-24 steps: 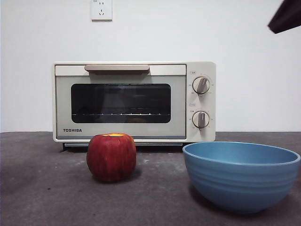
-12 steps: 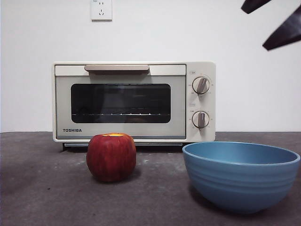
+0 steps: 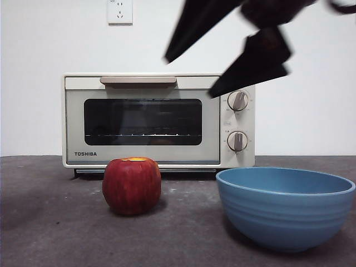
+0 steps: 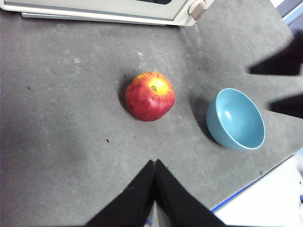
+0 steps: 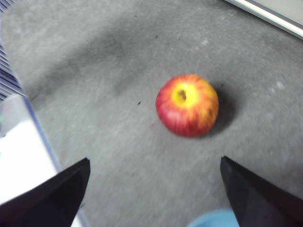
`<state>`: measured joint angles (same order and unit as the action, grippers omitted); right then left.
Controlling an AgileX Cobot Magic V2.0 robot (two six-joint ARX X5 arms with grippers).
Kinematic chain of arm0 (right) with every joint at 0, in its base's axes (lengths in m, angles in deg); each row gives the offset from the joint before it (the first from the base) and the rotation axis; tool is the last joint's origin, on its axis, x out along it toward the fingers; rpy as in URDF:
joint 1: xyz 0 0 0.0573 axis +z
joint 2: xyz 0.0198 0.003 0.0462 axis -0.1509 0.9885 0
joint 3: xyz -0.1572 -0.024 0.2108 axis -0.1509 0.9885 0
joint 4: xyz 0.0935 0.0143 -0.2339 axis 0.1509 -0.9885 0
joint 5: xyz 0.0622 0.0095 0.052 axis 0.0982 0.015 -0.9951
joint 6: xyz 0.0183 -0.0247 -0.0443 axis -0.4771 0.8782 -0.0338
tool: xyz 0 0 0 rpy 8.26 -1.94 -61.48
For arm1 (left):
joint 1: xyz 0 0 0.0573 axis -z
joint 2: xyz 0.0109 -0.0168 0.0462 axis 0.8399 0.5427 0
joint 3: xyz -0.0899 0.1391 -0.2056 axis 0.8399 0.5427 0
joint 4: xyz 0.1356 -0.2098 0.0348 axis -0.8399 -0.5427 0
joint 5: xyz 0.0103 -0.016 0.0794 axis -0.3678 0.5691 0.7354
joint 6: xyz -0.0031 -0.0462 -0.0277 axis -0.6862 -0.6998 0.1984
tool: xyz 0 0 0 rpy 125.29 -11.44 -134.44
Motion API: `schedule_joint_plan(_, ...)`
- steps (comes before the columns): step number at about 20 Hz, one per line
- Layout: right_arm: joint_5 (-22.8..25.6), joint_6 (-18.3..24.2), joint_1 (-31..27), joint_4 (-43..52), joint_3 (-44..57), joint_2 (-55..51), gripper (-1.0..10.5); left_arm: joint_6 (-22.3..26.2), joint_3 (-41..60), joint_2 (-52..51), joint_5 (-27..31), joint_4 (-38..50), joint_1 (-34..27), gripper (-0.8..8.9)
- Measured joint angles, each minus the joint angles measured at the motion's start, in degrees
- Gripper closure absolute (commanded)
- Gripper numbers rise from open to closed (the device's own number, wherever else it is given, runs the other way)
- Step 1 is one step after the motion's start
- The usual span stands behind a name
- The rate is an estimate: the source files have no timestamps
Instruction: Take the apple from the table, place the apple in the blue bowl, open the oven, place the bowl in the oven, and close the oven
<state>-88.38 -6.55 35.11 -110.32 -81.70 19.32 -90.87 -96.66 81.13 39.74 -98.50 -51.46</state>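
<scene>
The dark-red apple rests on the grey table in front of the cream oven, whose door is shut. The blue bowl stands empty to the apple's right. My right gripper hangs open and blurred high above the table, over the space between apple and bowl, with nothing in it. It also shows in the left wrist view as the right gripper beyond the bowl. My left gripper is shut, empty, high above the table near the apple.
A wall socket sits on the white wall above the oven. The table's edge, marked by a blue strip with a white surface beyond it, runs close to the bowl.
The right gripper has swung in from the top right corner, leftwards and down, to hang in front of the oven's upper right. Apple, bowl and oven have not moved.
</scene>
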Motion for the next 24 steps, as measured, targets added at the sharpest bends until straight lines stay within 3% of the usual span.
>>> schedule_joint_plan(10,3.9,0.2,2.8,0.0,-17.4,25.0,5.1,0.0,0.0,0.0,0.0,0.0,0.0,8.06)
schedule_joint_plan(17,7.7,1.1,3.1,-0.3,-20.8,33.0,5.0,0.0,0.0,0.0,0.0,0.0,0.0,8.06)
schedule_joint_plan(24,7.8,2.0,3.5,-0.8,-20.9,36.3,5.0,0.0,0.0,0.0,0.0,0.0,0.0,8.06)
